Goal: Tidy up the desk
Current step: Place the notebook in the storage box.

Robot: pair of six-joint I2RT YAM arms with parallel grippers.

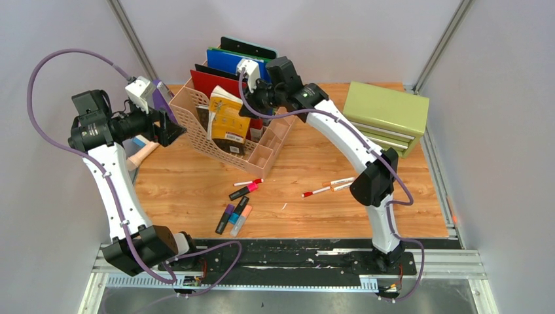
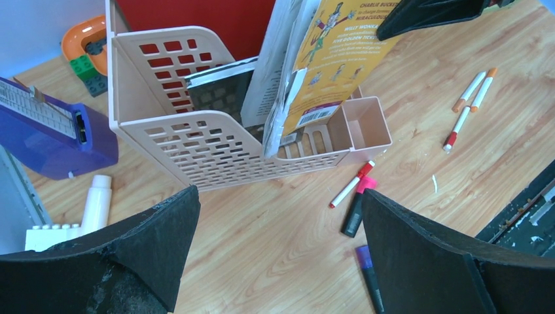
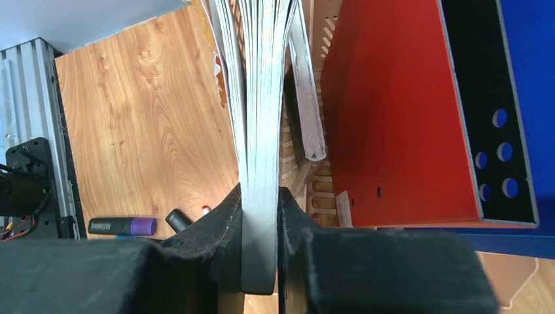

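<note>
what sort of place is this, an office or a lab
Probably a lab test cell dressed as an office: plain grey walls enclose a wood-grain desk bearing a pink file organizer with folders, loose markers and a small green drawer cabinet.

Bright, even overhead light, soft faint shadows on the desk, left gripper slightly blurred close up.
</note>
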